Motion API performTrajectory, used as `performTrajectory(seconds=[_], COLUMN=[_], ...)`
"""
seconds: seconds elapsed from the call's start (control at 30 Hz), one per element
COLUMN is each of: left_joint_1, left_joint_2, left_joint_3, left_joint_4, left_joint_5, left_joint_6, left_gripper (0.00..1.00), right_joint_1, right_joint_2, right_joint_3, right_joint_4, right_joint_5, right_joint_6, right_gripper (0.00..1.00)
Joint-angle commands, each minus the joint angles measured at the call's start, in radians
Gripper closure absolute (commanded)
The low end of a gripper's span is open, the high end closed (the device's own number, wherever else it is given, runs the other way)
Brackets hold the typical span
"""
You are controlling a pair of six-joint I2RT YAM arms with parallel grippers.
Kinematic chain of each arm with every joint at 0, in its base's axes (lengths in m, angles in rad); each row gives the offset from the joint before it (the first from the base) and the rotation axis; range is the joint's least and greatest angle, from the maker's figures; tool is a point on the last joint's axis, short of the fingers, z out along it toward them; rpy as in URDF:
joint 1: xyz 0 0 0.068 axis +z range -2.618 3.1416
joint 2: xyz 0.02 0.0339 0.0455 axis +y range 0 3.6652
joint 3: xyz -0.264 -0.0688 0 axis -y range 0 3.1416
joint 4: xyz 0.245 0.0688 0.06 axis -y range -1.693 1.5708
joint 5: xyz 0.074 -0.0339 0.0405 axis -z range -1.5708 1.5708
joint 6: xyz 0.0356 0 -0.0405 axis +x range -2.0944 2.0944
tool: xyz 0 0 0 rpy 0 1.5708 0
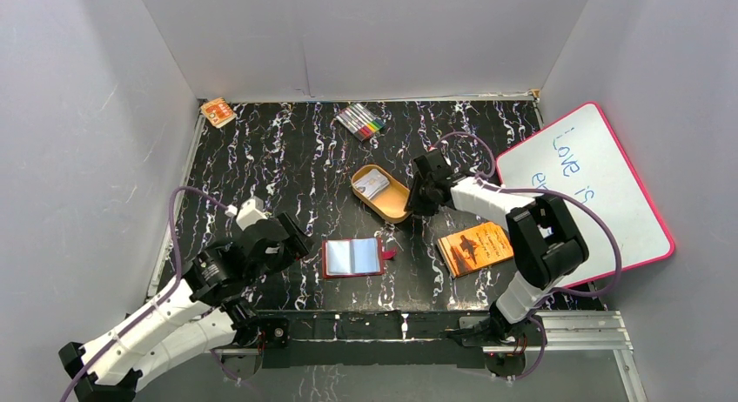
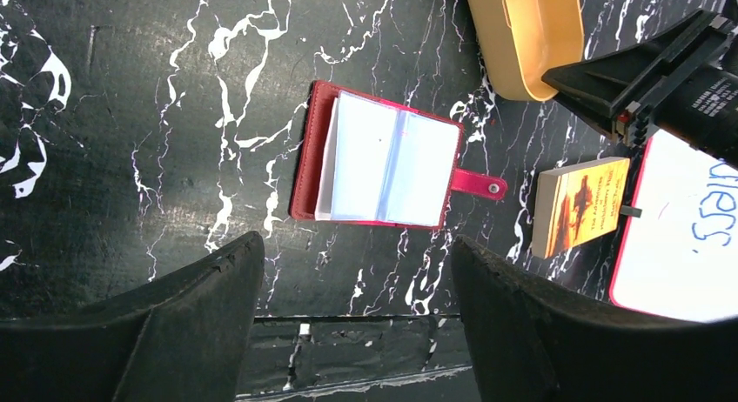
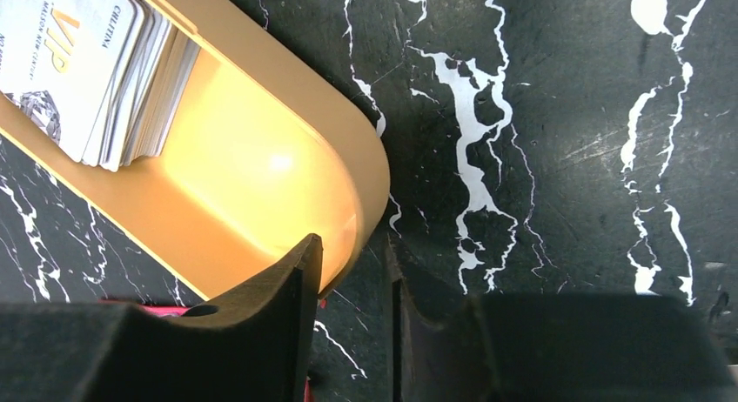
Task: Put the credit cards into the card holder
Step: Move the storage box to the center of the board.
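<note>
Left gripper (image 2: 357,250) (left wrist view): jaws spread wide, nothing between them but bare table (image 2: 130,115).
Holder (image 2: 383,158) (left wrist view): lies open just beyond the fingertips, untouched, with its snap tab out to the side.
Sleeves (left wrist view): pale blue and glossy; no card shows in them.
Right gripper (image 2: 640,84) (left wrist view): down at the end of the tray (image 2: 522,36), apart from the holder.

Right gripper (image 3: 350,245) (right wrist view): jaws close together, the tray's (image 3: 252,158) rounded end wall between them; cannot tell if it is pinched or only straddled.
Cards (image 3: 78,63) (right wrist view): whole stack at the tray's other end, the top one printed VIP; none lifted.

Left gripper (image 1: 294,237) (top view): hangs well above the table, just left of the holder (image 1: 352,257).
Holder (top view): near the front edge, between the two arms.
Cards (image 1: 372,183) (top view): in the far half of the tray (image 1: 396,212), which lies just behind the holder.
Book (image 1: 474,248) (top view): right of the holder, no part in this.

Done so far: judged nothing beyond the holder lying open; no card in it, none in either gripper.
Left to do: judged all of it; each card has to come out of the tray and go into a sleeve.
</note>
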Motion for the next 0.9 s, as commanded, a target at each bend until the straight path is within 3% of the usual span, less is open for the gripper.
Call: performTrajectory(seconds=[0.0, 0.4, 0.6, 0.67, 0.8, 0.87], left_joint_1=[-0.004, -0.004, -0.004, -0.004, -0.004, -0.004], left_joint_2=[0.032, 0.096, 0.140, 0.158, 0.171, 0.166], left_joint_3=[0.002, -0.031, -0.040, -0.038, -0.031, -0.031], left_joint_4=[0.027, 0.128, 0.173, 0.180, 0.177, 0.172], left_joint_5=[-0.025, 0.053, 0.088, 0.094, 0.091, 0.080], left_joint_6=[0.043, 0.162, 0.191, 0.193, 0.197, 0.198], left_gripper=[0.25, 0.27, 0.27, 0.27, 0.27, 0.27], right_joint_1=[-0.025, -0.046, -0.046, -0.047, -0.046, -0.045], right_joint_2=[-0.044, -0.124, -0.103, -0.102, -0.175, -0.223], right_joint_3=[-0.003, -0.079, -0.059, -0.037, 0.007, 0.030], right_joint_4=[-0.044, -0.090, -0.102, -0.121, -0.172, -0.188], right_joint_5=[-0.004, 0.006, 0.008, 0.021, 0.043, 0.034], right_joint_6=[-0.118, -0.282, -0.320, -0.314, -0.284, -0.272], right_gripper=[0.63, 0.74, 0.73, 0.67, 0.40, 0.34])
